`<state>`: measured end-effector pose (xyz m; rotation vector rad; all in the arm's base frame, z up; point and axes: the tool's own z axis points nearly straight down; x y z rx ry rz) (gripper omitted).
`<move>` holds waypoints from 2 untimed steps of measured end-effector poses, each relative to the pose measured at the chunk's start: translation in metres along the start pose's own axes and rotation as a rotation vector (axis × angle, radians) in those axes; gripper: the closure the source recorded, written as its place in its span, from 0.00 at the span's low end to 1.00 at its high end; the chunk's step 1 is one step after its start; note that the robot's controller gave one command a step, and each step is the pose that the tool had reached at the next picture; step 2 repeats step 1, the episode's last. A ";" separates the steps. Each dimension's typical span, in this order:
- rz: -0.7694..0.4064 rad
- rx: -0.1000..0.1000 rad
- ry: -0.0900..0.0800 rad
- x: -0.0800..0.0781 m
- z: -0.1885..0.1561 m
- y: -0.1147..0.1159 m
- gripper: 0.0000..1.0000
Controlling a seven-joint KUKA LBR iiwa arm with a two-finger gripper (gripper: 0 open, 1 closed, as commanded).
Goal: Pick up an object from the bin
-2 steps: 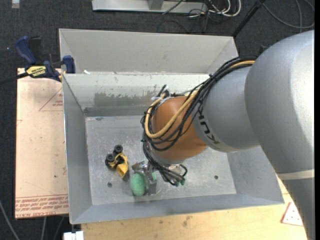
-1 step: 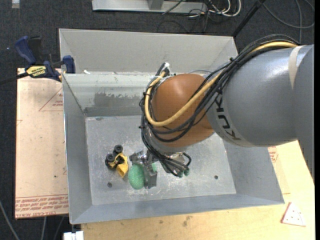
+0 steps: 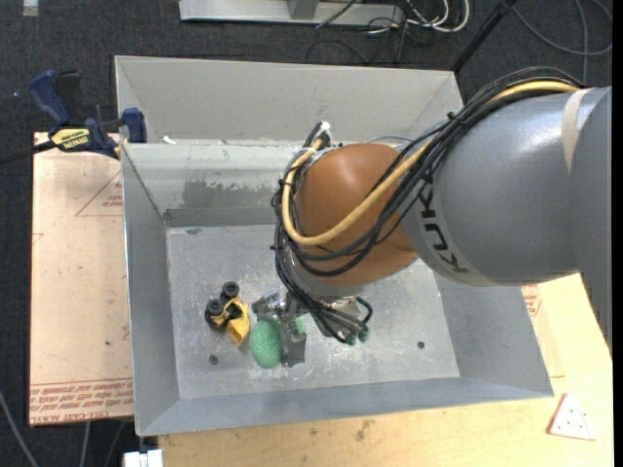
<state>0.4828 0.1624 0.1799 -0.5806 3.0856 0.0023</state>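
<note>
My gripper (image 3: 282, 331) reaches down near the bin's front, below the orange cover. Its metal fingers (image 3: 292, 343) touch the right side of a green egg-shaped thing (image 3: 264, 344) lying on the bin floor. Whether the green thing is between the fingers I cannot tell. Just left of it lies a small yellow and black toy vehicle (image 3: 228, 315) with black wheels.
The arm with its orange cover and cables hangs over the middle and right of the bin floor. A small dark speck lies on the floor at the front left, another at the right.
</note>
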 end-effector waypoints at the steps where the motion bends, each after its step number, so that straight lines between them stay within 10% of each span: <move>1: 0.006 0.001 -0.001 -0.011 -0.090 0.009 1.00; 2: 0.006 0.001 -0.001 -0.011 -0.090 0.009 1.00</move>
